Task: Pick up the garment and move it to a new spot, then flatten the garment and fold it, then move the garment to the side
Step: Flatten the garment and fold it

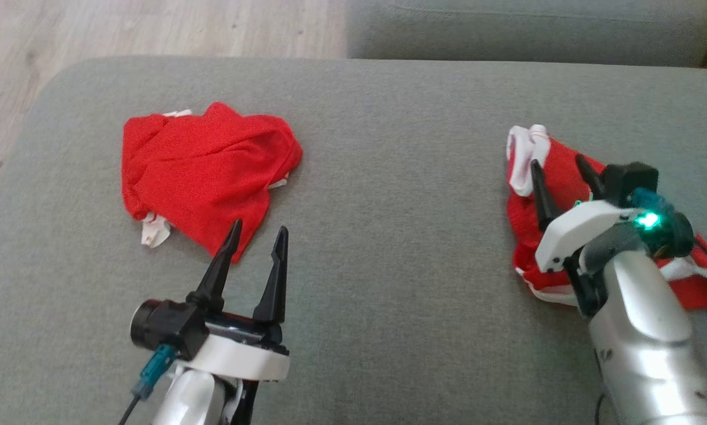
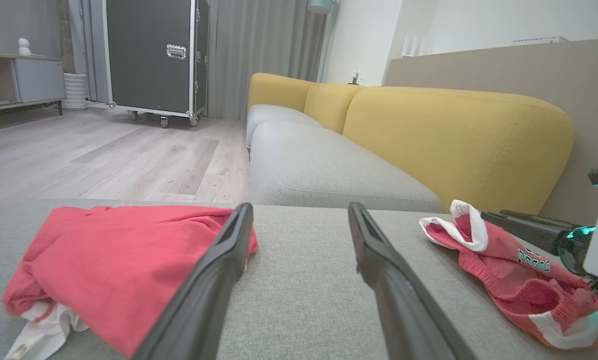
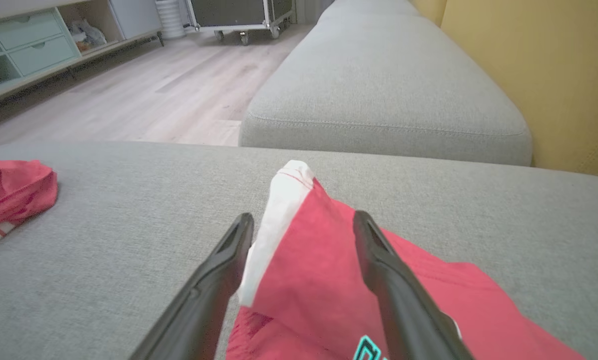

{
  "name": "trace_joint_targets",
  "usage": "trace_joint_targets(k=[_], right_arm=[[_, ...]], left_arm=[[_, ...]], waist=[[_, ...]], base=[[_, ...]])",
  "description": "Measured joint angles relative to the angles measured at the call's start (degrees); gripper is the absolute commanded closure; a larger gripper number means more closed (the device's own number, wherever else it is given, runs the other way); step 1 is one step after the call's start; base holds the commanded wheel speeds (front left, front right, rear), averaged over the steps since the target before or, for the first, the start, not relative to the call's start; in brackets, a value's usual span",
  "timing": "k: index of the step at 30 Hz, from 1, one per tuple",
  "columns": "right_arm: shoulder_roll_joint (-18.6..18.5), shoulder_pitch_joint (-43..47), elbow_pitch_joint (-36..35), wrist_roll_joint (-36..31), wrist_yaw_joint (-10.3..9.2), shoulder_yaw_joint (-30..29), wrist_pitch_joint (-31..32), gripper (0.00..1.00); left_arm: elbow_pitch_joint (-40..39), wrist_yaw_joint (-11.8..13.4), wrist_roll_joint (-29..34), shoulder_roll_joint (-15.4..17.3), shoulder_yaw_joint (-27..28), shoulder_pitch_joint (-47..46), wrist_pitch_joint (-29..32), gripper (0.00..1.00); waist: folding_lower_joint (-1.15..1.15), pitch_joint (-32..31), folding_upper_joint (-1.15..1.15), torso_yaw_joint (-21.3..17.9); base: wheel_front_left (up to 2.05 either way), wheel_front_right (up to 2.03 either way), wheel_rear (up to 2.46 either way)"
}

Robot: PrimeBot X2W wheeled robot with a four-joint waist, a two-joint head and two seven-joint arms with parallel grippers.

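Two garments lie on the grey cushion (image 1: 400, 248). A crumpled red garment (image 1: 205, 165) (image 2: 109, 250) (image 3: 9, 190) with bits of white trim sits at the left. My left gripper (image 1: 258, 227) (image 2: 299, 206) hovers open just in front of its near corner, holding nothing. A second red garment (image 1: 524, 236) (image 2: 503, 280) (image 3: 318, 270), with a white band and teal lettering, lies at the right. My right gripper (image 1: 556, 160) (image 3: 303, 215) (image 2: 488, 215) hangs open over it, fingers astride the white-edged fold, not closed on it.
Another grey seat cushion (image 1: 524, 29) (image 3: 383, 85) lies beyond a gap at the back. Wooden floor (image 1: 93, 29) runs past the cushion's left and far edges. A yellow backrest (image 2: 453, 140) rises at the right. A black wheeled case (image 2: 151, 55) stands far off.
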Motion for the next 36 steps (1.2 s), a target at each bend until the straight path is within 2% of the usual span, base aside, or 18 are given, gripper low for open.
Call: trace_joint_targets(k=[6, 7, 8, 14, 17, 20, 25, 30, 31, 32, 36], right_arm=[[-0.2, -6.1, 8.9, -3.0, 0.00, -4.2, 0.8, 0.00], [-0.2, -6.9, 10.1, -3.2, 0.01, -4.5, 0.8, 0.24], [-0.1, -7.7, 11.2, -3.4, 0.01, -4.8, 0.7, 1.00], [-0.3, -11.4, 15.0, -4.4, 0.01, -8.1, -2.4, 1.00], [-1.8, -14.2, 15.2, -4.8, 0.00, -11.1, -3.0, 1.00], [-5.9, -19.0, 15.0, -6.2, 0.01, -14.3, -2.4, 1.00], [-15.6, -26.7, 14.0, -11.9, 0.00, -21.6, 0.2, 1.00], [-18.0, -29.0, 13.8, -18.4, 0.01, -27.0, -0.1, 1.00], [-18.0, -29.3, 13.8, -19.9, 0.01, -28.0, -0.7, 0.32], [-18.0, -29.5, 13.8, -21.5, 0.01, -29.3, -1.0, 0.00], [-17.6, -30.2, 12.6, -27.5, 0.00, -33.5, -3.3, 0.00]], left_arm=[[0.2, 0.0, -0.6, 0.0, -0.5, -1.3, 0.0, 0.00], [0.3, 0.0, -0.6, 0.0, -0.5, -1.3, 0.0, 0.00], [0.3, 0.0, -0.6, 0.0, -0.5, -1.4, 0.0, 0.00], [0.3, 0.0, -0.6, 0.0, -0.3, -1.4, 0.0, 0.00], [0.1, 0.0, -1.0, 0.0, -0.3, -1.6, 0.0, 0.00], [-0.2, 0.0, -1.1, 0.0, -0.4, -2.3, 0.0, 0.00], [-0.7, 0.0, -2.0, -0.1, -1.7, -4.3, 0.0, 0.00], [-0.6, 0.0, -2.0, -0.1, -2.1, -4.7, 0.0, 0.00], [-0.6, 0.0, -2.0, -0.1, -2.1, -4.9, 0.0, 0.00], [-0.6, 0.0, -2.0, -0.1, -2.1, -5.2, 0.0, 0.00], [-0.5, 0.0, -2.0, -0.1, -2.1, -5.7, 0.0, 0.00]], waist=[[0.00, 1.3, 0.00, 2.5], [0.00, 1.5, 0.00, 2.8], [0.00, 1.6, 0.00, 3.0], [-0.01, 2.5, 0.00, 3.0], [-0.01, 3.3, 0.00, 2.7], [-0.01, 4.4, 0.00, 2.5], [0.00, 6.4, 0.00, 3.0], [0.00, 7.7, 0.00, 3.7], [-0.01, 7.9, 0.00, 3.8], [0.00, 8.0, 0.00, 4.0], [0.00, 8.2, 0.00, 4.3]], base=[[0.00, 0.00, 0.00], [0.00, 0.00, 0.00], [0.00, 0.00, 0.00], [0.00, 0.00, 0.00], [0.00, 0.00, 0.00], [0.00, 0.00, 0.00], [0.00, 0.00, 0.00], [0.00, 0.00, 0.00], [0.00, 0.00, 0.00], [0.00, 0.00, 0.00], [0.00, 0.00, 0.00]])
